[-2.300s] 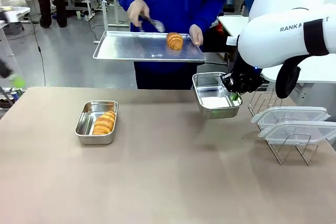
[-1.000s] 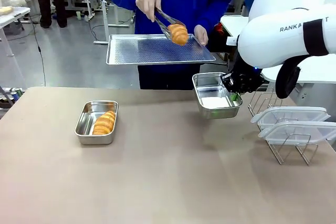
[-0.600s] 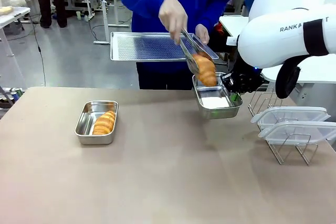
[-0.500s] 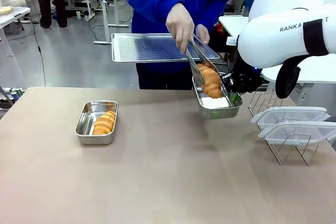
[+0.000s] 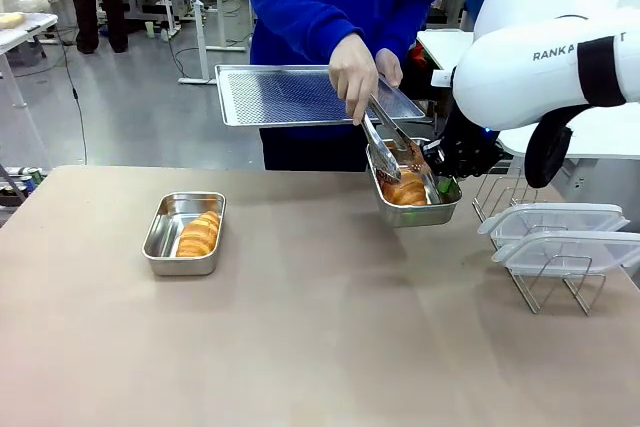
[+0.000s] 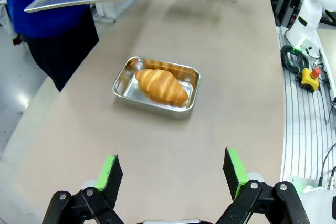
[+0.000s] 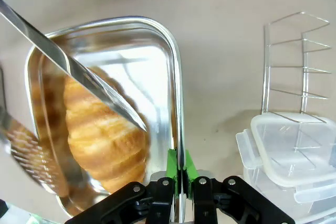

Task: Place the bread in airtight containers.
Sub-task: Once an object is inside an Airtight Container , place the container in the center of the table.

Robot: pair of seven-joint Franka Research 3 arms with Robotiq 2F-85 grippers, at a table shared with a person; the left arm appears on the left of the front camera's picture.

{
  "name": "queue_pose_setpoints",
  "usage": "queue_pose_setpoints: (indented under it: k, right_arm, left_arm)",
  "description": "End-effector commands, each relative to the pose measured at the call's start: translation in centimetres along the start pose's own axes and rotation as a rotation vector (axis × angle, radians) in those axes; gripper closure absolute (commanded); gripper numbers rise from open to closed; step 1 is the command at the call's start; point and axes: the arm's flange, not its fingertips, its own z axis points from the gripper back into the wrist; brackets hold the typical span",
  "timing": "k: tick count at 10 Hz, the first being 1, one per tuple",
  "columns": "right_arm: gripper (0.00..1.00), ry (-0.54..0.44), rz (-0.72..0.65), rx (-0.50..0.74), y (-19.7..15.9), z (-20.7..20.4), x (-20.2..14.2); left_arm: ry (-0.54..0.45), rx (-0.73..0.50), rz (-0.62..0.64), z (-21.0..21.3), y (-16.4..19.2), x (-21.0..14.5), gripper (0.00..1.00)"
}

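Note:
My right gripper [image 5: 445,179] is shut on the rim of a shiny steel container [image 5: 400,219], holding it just above the table at the back right. A person's hand [image 5: 353,72] reaches in with metal tongs [image 5: 385,142], whose arms sit on either side of a croissant [image 5: 405,190] lying in that tin. The right wrist view gives the gripper [image 7: 179,169], tin wall [image 7: 157,61], croissant [image 7: 105,140] and tongs [image 7: 68,69] close up. The other container [image 5: 160,237] rests on the table at left with a croissant [image 5: 198,234] inside. My left gripper [image 6: 172,174] hangs open, well short of that tin [image 6: 152,109] and its croissant [image 6: 160,85].
The person's other hand holds a flat metal tray [image 5: 290,97] over the far table edge. Two clear plastic lids [image 5: 555,232] lean on a wire rack [image 5: 545,287] at the right, close beside the held tin. The rack [image 7: 294,61] and lids [image 7: 286,150] also appear in the right wrist view.
The person lifted the croissant off the tray with the tongs and lowered it into the tin in my right gripper. My left gripper has shifted and turned; my right arm has not moved.

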Motion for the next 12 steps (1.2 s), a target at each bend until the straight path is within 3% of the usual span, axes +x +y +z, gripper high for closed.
queue_pose_setpoints:
  k: [1,6,7,12]
  right_arm:
    - [1.00,-0.009,-0.015,-0.005,0.0,0.4,0.1]
    - [1.00,-0.009,-0.015,-0.005,0.0,0.4,0.1]
    - [0.95,0.000,0.000,0.000,0.0,0.0,0.0]
    - [0.95,0.032,-0.113,0.005,2.1,-6.5,-0.2]
  left_arm:
    - [-0.004,0.002,-0.020,0.1,-0.1,-0.1,0.00]
    - [-0.004,0.002,-0.020,0.1,-0.1,-0.1,0.00]
    - [-0.004,0.002,-0.020,0.1,-0.1,-0.1,0.00]
    - [-0.004,0.002,-0.020,0.1,-0.1,-0.1,0.00]
